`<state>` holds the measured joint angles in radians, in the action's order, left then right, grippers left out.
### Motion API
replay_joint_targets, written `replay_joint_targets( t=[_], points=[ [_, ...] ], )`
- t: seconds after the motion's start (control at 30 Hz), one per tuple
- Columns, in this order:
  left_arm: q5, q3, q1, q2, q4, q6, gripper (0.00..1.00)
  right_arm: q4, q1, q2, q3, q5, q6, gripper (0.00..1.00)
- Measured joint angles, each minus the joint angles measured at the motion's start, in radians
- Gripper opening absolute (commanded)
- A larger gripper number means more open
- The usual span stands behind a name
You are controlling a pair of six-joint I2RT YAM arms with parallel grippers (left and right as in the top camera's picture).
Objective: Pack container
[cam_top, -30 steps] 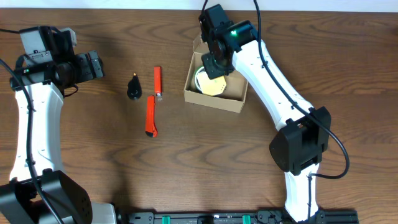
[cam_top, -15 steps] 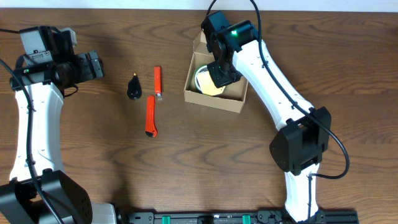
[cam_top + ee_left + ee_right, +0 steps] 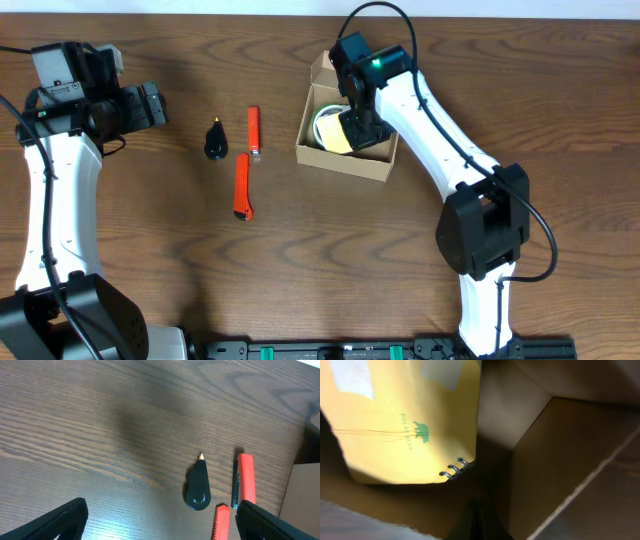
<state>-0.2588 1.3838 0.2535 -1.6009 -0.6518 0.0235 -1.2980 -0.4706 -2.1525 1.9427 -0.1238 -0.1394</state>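
The container [image 3: 345,161], a tan cardboard box with its flap lid standing open at the back, sits right of the table's centre. A yellow spiral notebook [image 3: 335,140] [image 3: 405,420] lies inside it beside something white and round. My right gripper [image 3: 360,126] [image 3: 479,521] is shut and empty, lowered inside the box by its right inner wall [image 3: 555,460], just past the notebook's spiral edge. My left gripper [image 3: 152,104] [image 3: 162,530] hangs wide open over bare table at the far left, nothing between its fingers [image 3: 65,520].
Left of the box lie a black teardrop-shaped tool [image 3: 216,141] [image 3: 198,487] and two orange utility knives, one farther back [image 3: 254,132] [image 3: 245,485], one nearer [image 3: 242,186] [image 3: 220,522]. The box's side [image 3: 302,495] shows at the right edge of the left wrist view.
My right gripper has slid from over the box's back middle toward its front right and deeper in. The left arm has not moved.
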Motion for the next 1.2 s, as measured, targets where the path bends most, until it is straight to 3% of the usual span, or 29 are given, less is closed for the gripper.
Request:
replay_joint_targets(
  t=[0.33, 1.2],
  points=[
    [0.000, 0.000, 0.000, 0.000, 0.000, 0.000, 0.95, 0.100, 0.000, 0.000, -0.105, 0.028, 0.000, 0.01],
    [0.000, 0.000, 0.000, 0.000, 0.000, 0.000, 0.95, 0.298, 0.000, 0.000, -0.108, 0.051, 0.015, 0.01]
  ],
)
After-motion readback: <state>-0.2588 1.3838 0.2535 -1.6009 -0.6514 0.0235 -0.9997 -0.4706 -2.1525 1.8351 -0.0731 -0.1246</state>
